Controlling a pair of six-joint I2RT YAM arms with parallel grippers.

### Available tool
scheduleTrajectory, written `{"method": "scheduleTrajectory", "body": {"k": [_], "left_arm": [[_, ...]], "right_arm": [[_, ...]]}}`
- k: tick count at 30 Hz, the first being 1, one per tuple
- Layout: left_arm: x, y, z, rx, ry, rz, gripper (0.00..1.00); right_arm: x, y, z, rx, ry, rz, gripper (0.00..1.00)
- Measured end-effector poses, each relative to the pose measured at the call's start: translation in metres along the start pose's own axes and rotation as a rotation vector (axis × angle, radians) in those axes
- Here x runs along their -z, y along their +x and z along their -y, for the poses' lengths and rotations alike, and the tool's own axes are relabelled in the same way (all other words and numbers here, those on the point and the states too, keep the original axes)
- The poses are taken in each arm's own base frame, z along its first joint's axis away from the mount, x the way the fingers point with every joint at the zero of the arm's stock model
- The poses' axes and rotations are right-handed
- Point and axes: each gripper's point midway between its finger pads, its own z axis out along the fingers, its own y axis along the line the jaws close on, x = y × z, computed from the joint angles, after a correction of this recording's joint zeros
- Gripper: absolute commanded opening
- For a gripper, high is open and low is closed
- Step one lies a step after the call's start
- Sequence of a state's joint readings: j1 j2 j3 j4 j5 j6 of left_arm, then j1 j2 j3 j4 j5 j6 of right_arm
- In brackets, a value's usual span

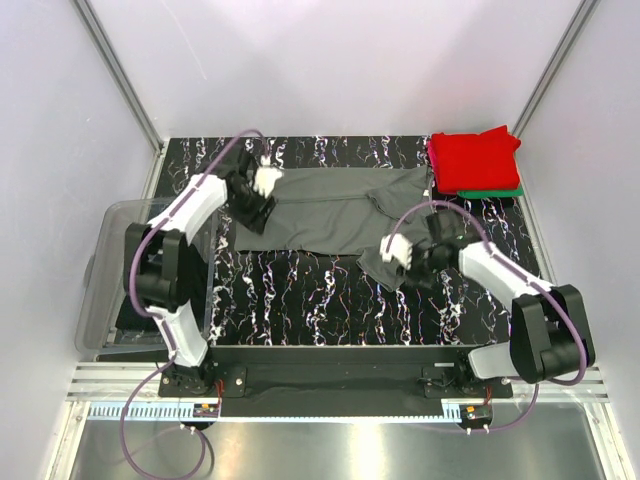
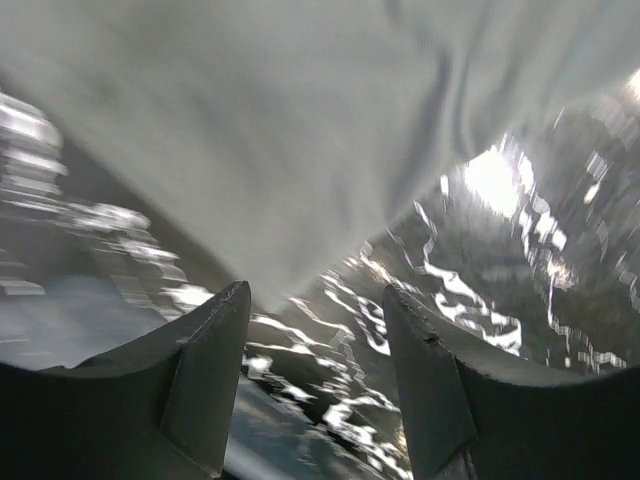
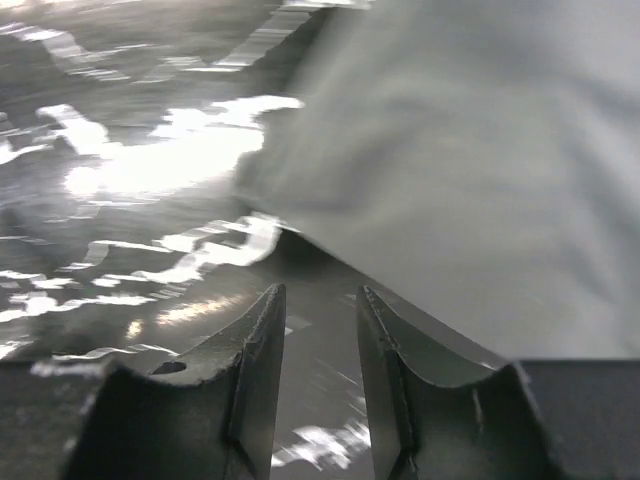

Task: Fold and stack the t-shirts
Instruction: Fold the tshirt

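Note:
A dark grey t-shirt (image 1: 340, 212) lies spread across the black marbled table. At its left end my left gripper (image 1: 264, 182) stands open; in the left wrist view the grey cloth (image 2: 300, 120) lies just beyond the left gripper (image 2: 318, 300), with only table between the fingers. My right gripper (image 1: 393, 250) is at the shirt's near right sleeve. In the right wrist view the right gripper (image 3: 320, 295) stands narrowly open, the cloth edge (image 3: 480, 180) ahead and to the right, nothing between the fingers. A folded red t-shirt (image 1: 474, 158) rests on a green one (image 1: 497, 192) at the back right corner.
A clear plastic tub (image 1: 105, 290) sits off the table's left edge beside the left arm. White walls and metal posts enclose the table on three sides. Bare marbled table (image 1: 300, 295) stretches in front of the shirt.

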State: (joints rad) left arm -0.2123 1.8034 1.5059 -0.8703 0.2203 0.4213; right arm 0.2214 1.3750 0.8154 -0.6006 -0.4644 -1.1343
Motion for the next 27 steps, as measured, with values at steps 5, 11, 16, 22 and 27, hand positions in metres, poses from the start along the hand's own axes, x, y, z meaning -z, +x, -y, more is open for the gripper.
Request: {"method": "scheduleTrajectory", "body": {"k": [5, 11, 16, 22, 27], "left_arm": [[-0.024, 0.037, 0.011, 0.035, 0.061, -0.133, 0.6], [-0.017, 0.031, 0.01, 0.029, 0.048, -0.105, 0.59], [-0.019, 0.032, 0.01, 0.031, 0.051, -0.104, 0.59], [-0.02, 0.036, 0.009, 0.038, 0.051, -0.109, 0.59], [-0.019, 0.036, 0.006, 0.049, 0.046, -0.105, 0.59]], "right_arm": [[-0.023, -0.005, -0.034, 0.127, -0.091, 0.001, 0.43], [-0.034, -0.016, -0.028, 0.181, -0.074, 0.024, 0.43], [-0.041, -0.017, -0.033, 0.188, -0.096, 0.02, 0.43], [-0.043, -0.018, -0.038, 0.197, -0.113, 0.018, 0.43], [-0.043, -0.015, -0.043, 0.193, -0.133, 0.005, 0.43]]}}
